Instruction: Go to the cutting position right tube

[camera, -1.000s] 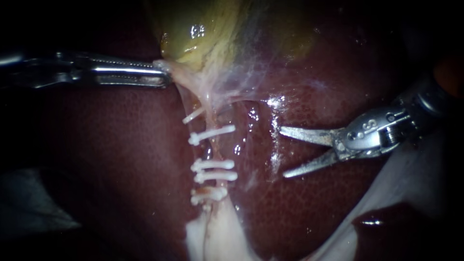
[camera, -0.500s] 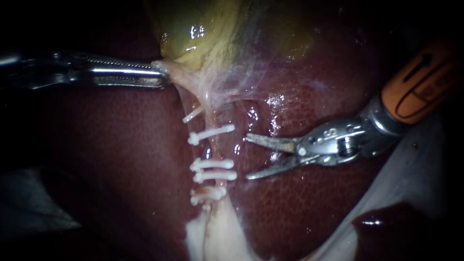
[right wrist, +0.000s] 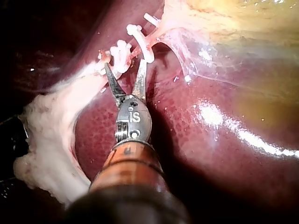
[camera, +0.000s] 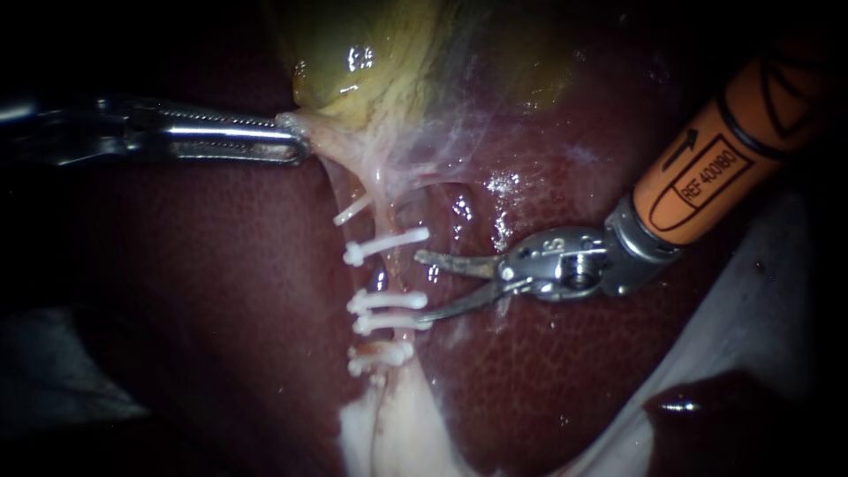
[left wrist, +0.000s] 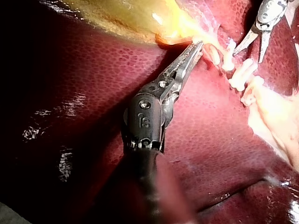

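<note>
Little of the support shows: a pale whitish, smooth surface (camera: 768, 336) appears at the lower right of the endoscope view, but it is tissue continuous with the clipped duct, and whether the support is a table top or a sheet laid over one cannot be told. Lying against this tissue is the dark red-brown, finely mottled, wet-glistening liver (camera: 221, 291), which fills most of every view, with a separate rounded dark red lobe (camera: 707, 415) bordering the pale strip's lower side.
</note>
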`<state>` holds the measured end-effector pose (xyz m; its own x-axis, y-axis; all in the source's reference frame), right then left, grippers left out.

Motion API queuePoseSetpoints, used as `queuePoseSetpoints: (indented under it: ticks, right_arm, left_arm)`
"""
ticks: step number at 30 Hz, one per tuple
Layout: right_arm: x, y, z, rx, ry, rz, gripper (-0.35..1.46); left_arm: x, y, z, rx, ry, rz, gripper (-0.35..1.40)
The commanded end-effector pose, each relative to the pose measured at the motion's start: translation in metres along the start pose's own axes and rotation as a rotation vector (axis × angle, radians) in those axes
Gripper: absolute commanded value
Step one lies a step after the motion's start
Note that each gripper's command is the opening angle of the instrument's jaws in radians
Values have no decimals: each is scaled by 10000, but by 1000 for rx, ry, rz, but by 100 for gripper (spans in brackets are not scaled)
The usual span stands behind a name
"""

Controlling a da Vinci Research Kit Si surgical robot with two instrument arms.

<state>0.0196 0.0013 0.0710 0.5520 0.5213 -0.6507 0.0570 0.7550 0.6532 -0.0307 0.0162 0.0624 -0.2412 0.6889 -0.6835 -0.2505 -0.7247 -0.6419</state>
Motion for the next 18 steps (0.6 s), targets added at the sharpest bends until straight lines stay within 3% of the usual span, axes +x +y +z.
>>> queuePoseSetpoints:
  ticks: [1,12,18]
  right_arm:
    - [1,2,3,7,2,3,132]
    - [10,14,29,115,71,35,130]
    - [19,18,42,178,134,45,125]
  left_arm:
    - [0,0,0,0,0,0,-35]
    - [-1,0,0,0,0,0,-35]
    - [-1,0,1,0,0,0,-35]
